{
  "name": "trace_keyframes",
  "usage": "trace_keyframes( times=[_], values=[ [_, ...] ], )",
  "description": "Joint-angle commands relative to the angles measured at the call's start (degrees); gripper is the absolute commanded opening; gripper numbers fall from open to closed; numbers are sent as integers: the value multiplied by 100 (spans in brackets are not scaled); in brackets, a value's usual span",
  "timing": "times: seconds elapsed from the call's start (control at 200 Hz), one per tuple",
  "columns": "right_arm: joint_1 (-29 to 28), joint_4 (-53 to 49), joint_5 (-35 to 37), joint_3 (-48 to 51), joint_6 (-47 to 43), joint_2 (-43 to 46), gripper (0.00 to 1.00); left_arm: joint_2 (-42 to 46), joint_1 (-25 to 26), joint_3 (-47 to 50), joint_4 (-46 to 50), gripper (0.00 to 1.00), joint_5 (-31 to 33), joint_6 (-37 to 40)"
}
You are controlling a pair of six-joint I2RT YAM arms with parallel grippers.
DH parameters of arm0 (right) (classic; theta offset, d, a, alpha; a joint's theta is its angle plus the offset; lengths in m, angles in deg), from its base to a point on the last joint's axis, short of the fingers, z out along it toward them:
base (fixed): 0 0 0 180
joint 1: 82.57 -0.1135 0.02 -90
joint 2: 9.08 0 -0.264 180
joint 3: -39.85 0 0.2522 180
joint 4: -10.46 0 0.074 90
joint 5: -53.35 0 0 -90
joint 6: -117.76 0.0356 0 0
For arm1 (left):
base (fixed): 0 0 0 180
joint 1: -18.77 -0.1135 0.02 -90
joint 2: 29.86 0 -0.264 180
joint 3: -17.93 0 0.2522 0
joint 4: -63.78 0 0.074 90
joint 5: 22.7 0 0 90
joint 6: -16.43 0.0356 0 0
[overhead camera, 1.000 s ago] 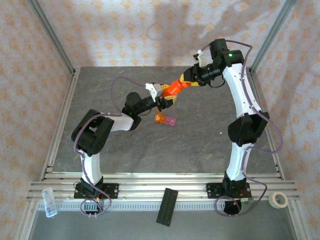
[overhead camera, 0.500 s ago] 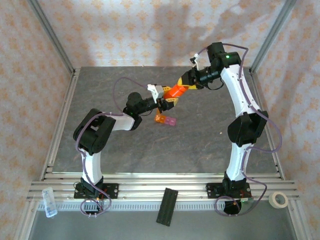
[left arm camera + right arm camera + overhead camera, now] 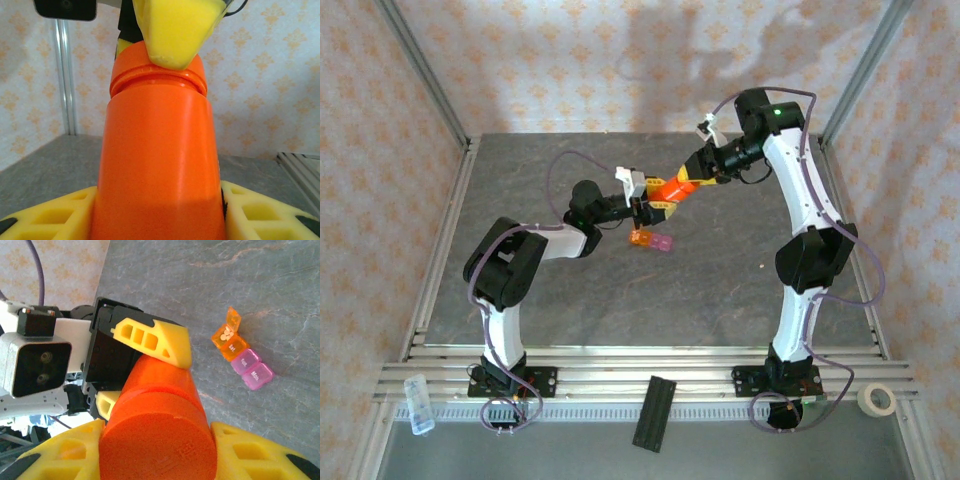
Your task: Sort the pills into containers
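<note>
An orange cylindrical bottle (image 3: 670,189) hangs above the table, held from both ends. My left gripper (image 3: 655,200) is shut on its body (image 3: 160,165), with a yellow finger (image 3: 50,215) on each side. My right gripper (image 3: 686,182) is shut on the capped end (image 3: 157,440). The containers (image 3: 651,240) lie on the grey table just below the bottle. They form a short strip with two orange cells and pink-purple cells (image 3: 242,357). One orange cell's lid stands open, and pale pills (image 3: 227,333) show inside it.
A black bar (image 3: 654,413) lies across the front rails. A clear plastic piece (image 3: 417,403) sits at the front left and a tape roll (image 3: 877,400) at the front right. Metal frame posts (image 3: 420,75) stand at the back corners of the grey table (image 3: 720,290).
The right wrist has turned and drawn in slightly, and the bottle held between both grippers has settled a little lower. The strip of containers has not moved.
</note>
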Motion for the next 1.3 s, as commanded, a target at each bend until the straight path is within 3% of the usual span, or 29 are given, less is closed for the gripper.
trace_keyframes(
  times=[0.0, 0.295, 0.656, 1.051, 1.296],
  values=[
    [-58, -92, -292, -50, -277, -38, 32, 406, 67, -296, -407, 0, -545, -155],
    [-127, 401, -812, 679, 120, 80, 29, 376, 80, -369, -405, 0, -520, -76],
    [-560, 436, -482, 936, 422, -72, 28, 280, 78, -551, -380, 0, -605, -86],
    [-796, 2350, -317, 1747, 3270, 116, 30, 344, 108, -324, -354, 0, -29, 479],
    [-811, 2512, -348, 1631, 3729, 104, 34, 336, 166, -96, -363, 0, 217, 752]
  ],
)
